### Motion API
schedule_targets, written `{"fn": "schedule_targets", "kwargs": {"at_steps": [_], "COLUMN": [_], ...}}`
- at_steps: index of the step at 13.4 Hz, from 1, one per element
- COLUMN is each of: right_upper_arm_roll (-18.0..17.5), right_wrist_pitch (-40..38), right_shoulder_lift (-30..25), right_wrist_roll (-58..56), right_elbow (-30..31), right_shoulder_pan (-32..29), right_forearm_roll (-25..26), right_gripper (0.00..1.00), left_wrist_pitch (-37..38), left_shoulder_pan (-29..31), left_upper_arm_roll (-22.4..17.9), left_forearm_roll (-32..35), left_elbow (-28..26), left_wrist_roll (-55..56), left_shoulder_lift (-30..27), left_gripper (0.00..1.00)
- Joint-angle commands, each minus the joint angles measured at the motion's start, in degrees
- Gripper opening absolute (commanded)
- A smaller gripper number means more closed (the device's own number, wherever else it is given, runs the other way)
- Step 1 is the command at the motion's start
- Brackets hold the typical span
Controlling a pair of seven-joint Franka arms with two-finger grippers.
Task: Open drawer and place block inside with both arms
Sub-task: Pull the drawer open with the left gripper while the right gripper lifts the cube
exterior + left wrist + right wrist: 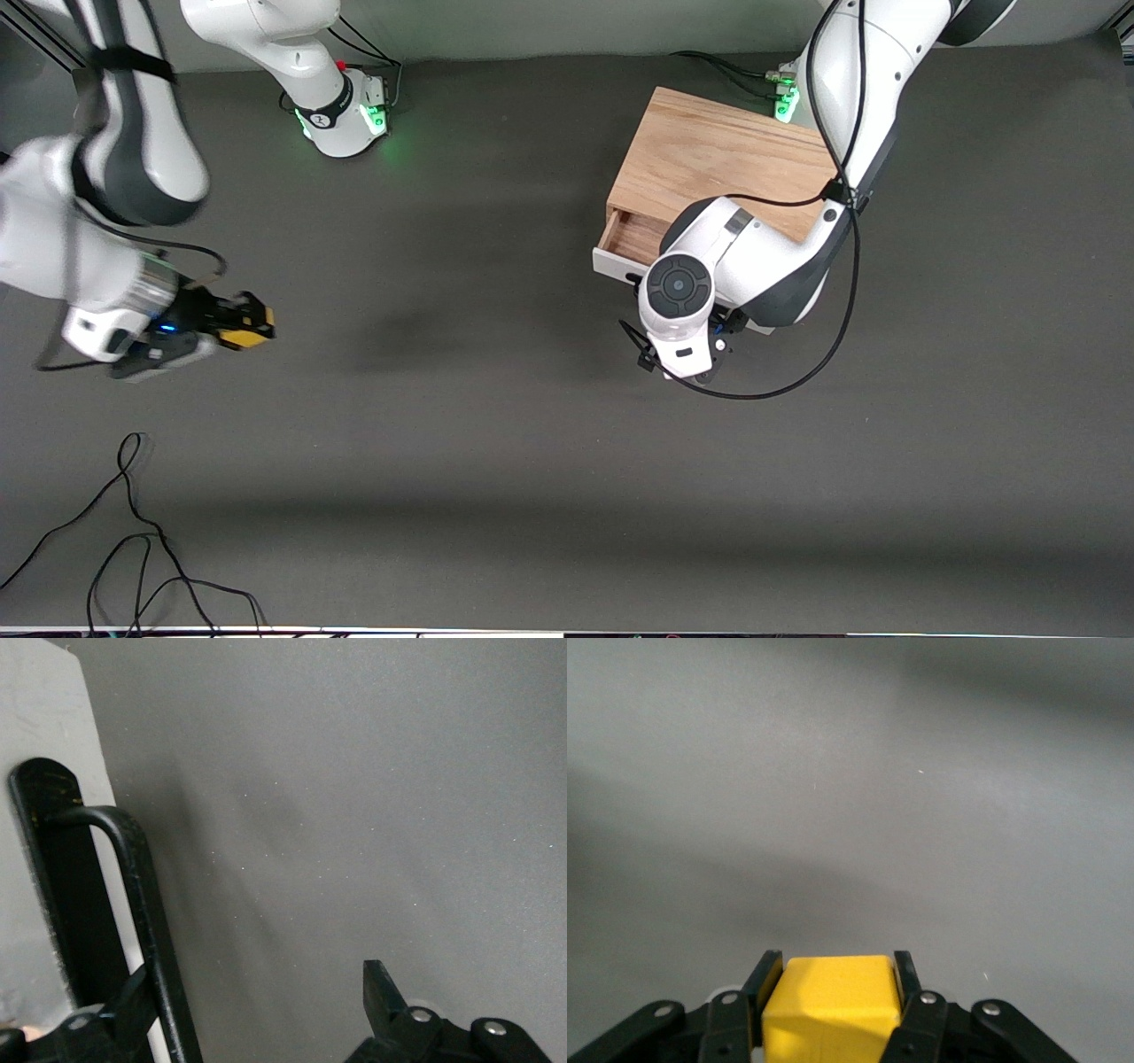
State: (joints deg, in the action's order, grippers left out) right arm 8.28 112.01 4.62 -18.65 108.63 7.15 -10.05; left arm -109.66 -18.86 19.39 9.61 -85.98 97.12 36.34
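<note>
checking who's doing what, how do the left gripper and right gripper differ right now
The right gripper has its jaws shut on the yellow block; the left gripper holds nothing, jaws open astride the drawer handle. The right hangs over bare table; the left sits at the part-open drawer's front. Both are black and two-fingered.

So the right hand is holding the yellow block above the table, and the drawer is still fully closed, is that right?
Not quite. The right hand does hold the yellow block above the table, but the drawer is not closed: the front view shows it pulled partly out of the cabinet, its wood interior showing. The left hand is open at the handle.
</note>
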Motion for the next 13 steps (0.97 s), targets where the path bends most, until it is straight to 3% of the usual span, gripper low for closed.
{"fn": "schedule_targets", "kwargs": {"at_steps": [1, 4, 13], "right_upper_arm_roll": [2.17, 3.23, 2.79], "right_wrist_pitch": [-8.97, -16.10, -16.73], "right_shoulder_lift": [0.48, 0.48, 1.27], "right_wrist_roll": [2.48, 7.11, 11.97], "right_elbow": [-8.75, -16.67, -17.22], "right_shoulder_pan": [0.58, 0.58, 1.11], "right_forearm_roll": [-0.59, 1.16, 1.61], "right_gripper": [0.00, 0.00, 0.00], "left_wrist_pitch": [-3.61, -7.49, -12.86], "left_shoulder_pan": [-1.18, -1.18, -1.18], "left_upper_arm_roll": [-0.23, -1.55, -2.34], "left_forearm_roll": [1.90, 1.82, 1.99], "left_elbow": [6.96, 7.05, 7.14], "left_wrist_roll": [1.49, 1.49, 1.41], "left_shoulder_lift": [3.91, 3.91, 4.09], "left_gripper": [1.00, 1.00, 1.00]}}
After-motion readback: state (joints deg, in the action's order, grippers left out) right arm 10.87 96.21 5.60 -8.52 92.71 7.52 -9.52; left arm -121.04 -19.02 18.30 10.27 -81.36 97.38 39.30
